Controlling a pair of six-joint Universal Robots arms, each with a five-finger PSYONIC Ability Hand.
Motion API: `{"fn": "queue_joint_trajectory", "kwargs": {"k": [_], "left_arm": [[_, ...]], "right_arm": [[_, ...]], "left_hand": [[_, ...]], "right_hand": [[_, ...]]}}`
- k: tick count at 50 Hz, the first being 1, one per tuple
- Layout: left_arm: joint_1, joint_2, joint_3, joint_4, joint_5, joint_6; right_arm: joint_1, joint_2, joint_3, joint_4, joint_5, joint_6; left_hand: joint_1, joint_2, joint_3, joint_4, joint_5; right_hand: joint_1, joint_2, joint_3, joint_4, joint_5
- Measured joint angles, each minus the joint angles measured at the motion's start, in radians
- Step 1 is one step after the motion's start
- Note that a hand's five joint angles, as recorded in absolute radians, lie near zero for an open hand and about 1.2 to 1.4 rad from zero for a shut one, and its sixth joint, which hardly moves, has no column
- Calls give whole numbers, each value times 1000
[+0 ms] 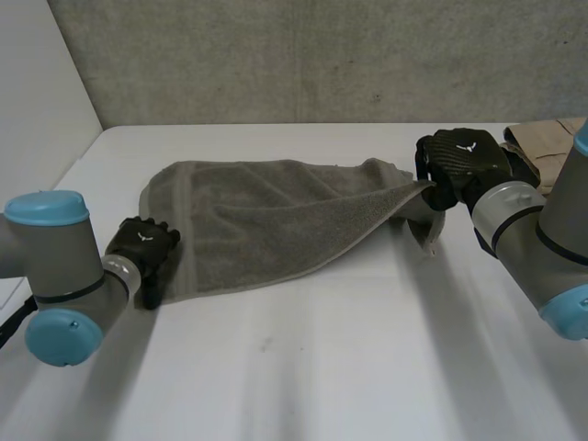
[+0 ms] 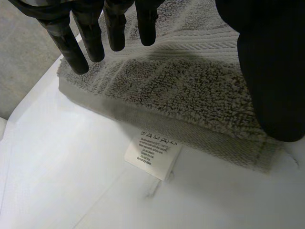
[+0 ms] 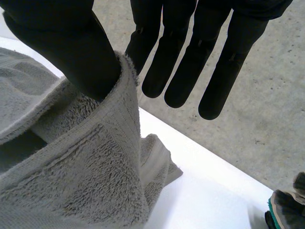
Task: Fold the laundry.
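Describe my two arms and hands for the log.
The left arm and right arm are thick grey tubes with rounded light-blue caps at the joints. The left hand and right hand are matte black, each with a small white winged mark on its back. Their fingers are smooth black rods with rounded tips.

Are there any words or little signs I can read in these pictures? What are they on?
The white label sticking out from under the towel: a row of washing symbols, then lines of print too small to read.
On the left hand and right hand: a small white mark on the back of each, no letters.
Nothing else to read.
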Motion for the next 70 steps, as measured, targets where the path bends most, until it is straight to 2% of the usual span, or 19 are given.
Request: {"fn": "queue_joint_trajectory", "kwargs": {"k": [10, 17, 20, 21, 23, 24, 27, 32, 35, 41, 42, 45, 48, 52, 61, 65, 70], "left_arm": [[-3, -46, 62, 22, -8, 27], [-4, -53, 106, 41, -21, 35], [-4, -59, 120, 46, -19, 33], [-3, -62, 126, 47, -16, 33], [-3, -65, 132, 47, -10, 31], [-2, -65, 133, 47, -8, 31], [4, -45, 127, 45, 9, 26], [27, 65, 87, 41, 43, -10], [52, 206, 55, 29, 79, -69], [125, 510, 31, -45, 199, -226], [125, 510, 31, -45, 199, -226], [162, 574, 47, -103, 275, -285], [181, 554, 71, -151, 313, -304], [186, 466, 106, -197, 310, -288], [147, 167, 249, -265, 187, -149], [117, 81, 387, -272, 158, -131], [70, -23, 719, -245, 138, -190]], "right_arm": [[2, 0, 5, 0, -1, -1], [-1, -5, 11, 0, -1, -5], [-1, -6, 12, 0, -1, -8], [-2, -6, 13, -1, 0, -10], [-2, -5, 14, -1, 1, -13], [-2, -5, 14, -1, 1, -14], [-8, -3, 14, 1, 4, -25], [-29, -9, 10, 15, 5, -59], [-51, -31, 2, 55, 2, -113], [-103, -110, -18, 209, -17, -286], [-103, -110, -18, 209, -17, -286], [-123, -150, -23, 323, -50, -388], [-122, -151, -20, 390, -83, -429], [-115, -104, -19, 421, -102, -435], [-100, 138, -119, 415, -17, -458], [-92, 229, -251, 377, 30, -474], [-75, 359, -570, 208, 95, -457]], "left_hand": [[99, 85, 80, 93, 50], [228, 211, 211, 219, 202], [452, 420, 421, 415, 390], [665, 615, 615, 602, 571], [749, 693, 674, 681, 649], [933, 885, 879, 878, 846], [956, 976, 967, 984, 916], [956, 976, 968, 986, 916], [956, 976, 968, 986, 916], [956, 978, 968, 987, 916], [956, 978, 968, 987, 916], [956, 978, 974, 987, 916], [956, 978, 977, 987, 916], [956, 978, 977, 987, 916], [956, 978, 977, 987, 916], [956, 979, 977, 988, 916], [956, 979, 977, 991, 916]], "right_hand": [[0, 0, 0, 0, 0], [0, 0, 0, 0, 0], [0, 0, 0, 0, 0], [0, 0, 0, 0, 0], [0, 0, 0, 0, 0], [0, 0, 0, 0, 0], [0, 0, 0, 0, 0], [0, 0, 0, 0, 0], [0, 0, 0, 0, 0], [0, 0, 0, 0, 0], [0, 0, 0, 0, 0], [0, 0, 0, 0, 0], [0, 0, 0, 0, 0], [0, 0, 0, 0, 0], [0, 0, 0, 0, 0], [0, 0, 1, 2, 0], [0, 0, 1, 2, 0]]}}
